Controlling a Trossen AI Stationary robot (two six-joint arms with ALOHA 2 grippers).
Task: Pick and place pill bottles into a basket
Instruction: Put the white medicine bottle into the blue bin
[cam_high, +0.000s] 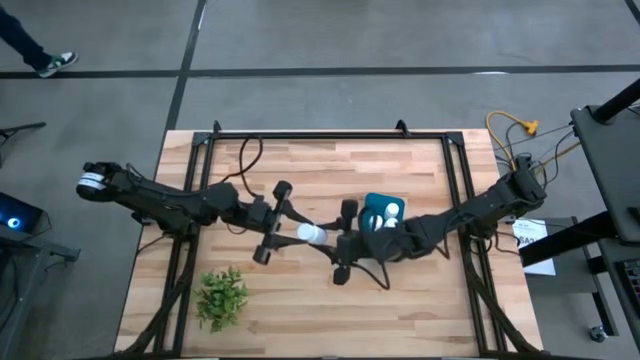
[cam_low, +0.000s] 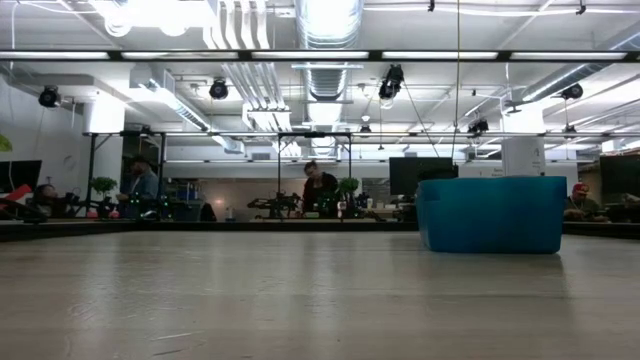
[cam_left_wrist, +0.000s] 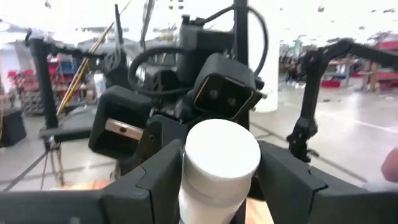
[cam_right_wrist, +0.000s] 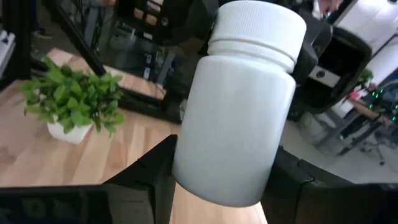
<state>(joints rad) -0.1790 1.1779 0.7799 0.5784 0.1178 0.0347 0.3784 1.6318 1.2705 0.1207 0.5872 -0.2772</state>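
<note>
Held above mid-bench, one white pill bottle (cam_high: 312, 234), lying sideways between the two tools. Flanked at one end by the left tool (cam_high: 283, 233), fingers (cam_left_wrist: 155, 180) still part open on either side of the white body, flat end facing out toward the other arm. Gripped at the other end by the right tool (cam_high: 343, 240), fingers hugging the body, ribbed cap (cam_right_wrist: 258, 28) pointing away. Just right of the meeting point, the teal basket (cam_high: 372, 205), with at least two white bottles (cam_high: 391, 210) already inside; right arm lying across its near side. In the low view, basket wall (cam_low: 492, 214) standing on the bench right of centre. Bare wood wide open at the far side and the near right; small leafy plant (cam_high: 221, 297) at the near left of the bench (cam_high: 300, 165)
</note>
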